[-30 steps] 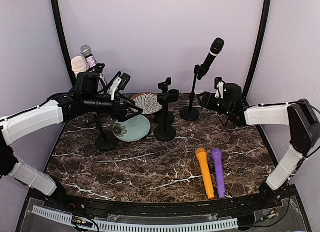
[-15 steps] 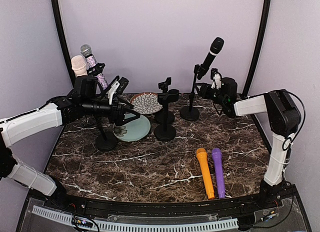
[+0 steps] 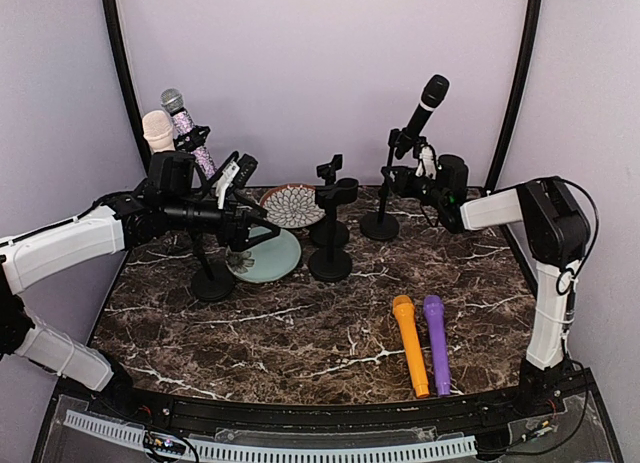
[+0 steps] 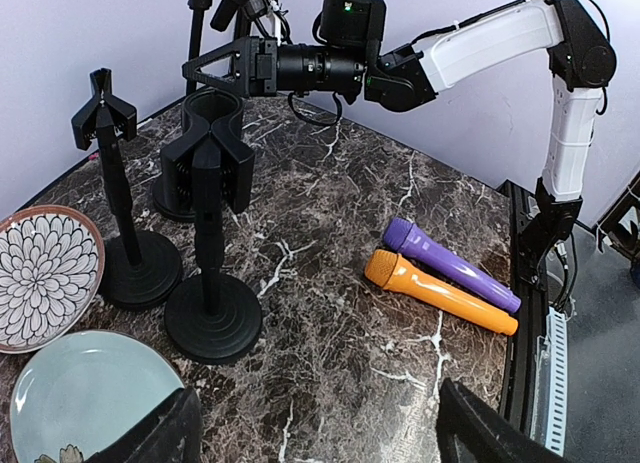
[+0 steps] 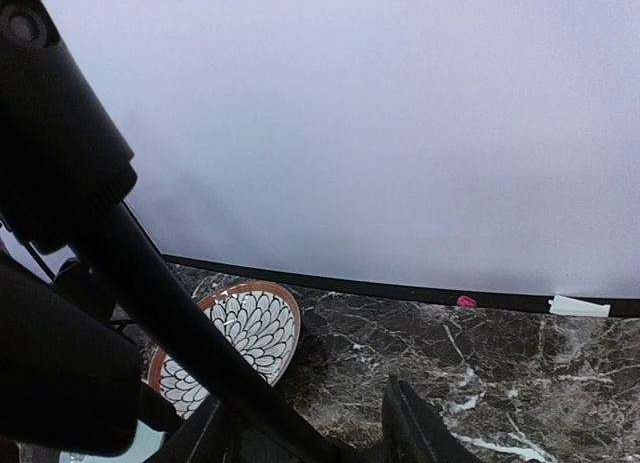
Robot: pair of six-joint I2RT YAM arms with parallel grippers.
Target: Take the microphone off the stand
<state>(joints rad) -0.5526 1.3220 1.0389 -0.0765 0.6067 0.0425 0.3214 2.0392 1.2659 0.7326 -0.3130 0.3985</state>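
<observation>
The black microphone [image 3: 428, 101] sits in the clip of its stand [image 3: 380, 224] at the back right of the table [image 3: 300, 328], and it leans with the head up. The right claw [image 3: 398, 175] is at the stand, just below the lower end of the microphone. Its fingers [image 5: 408, 423] are partly open, with a dark rod between them. The rod is close to one finger, but I cannot tell if it touches. This claw grips nothing. The left claw [image 3: 268, 226] is wide open and empty, well apart from the microphone.
</observation>
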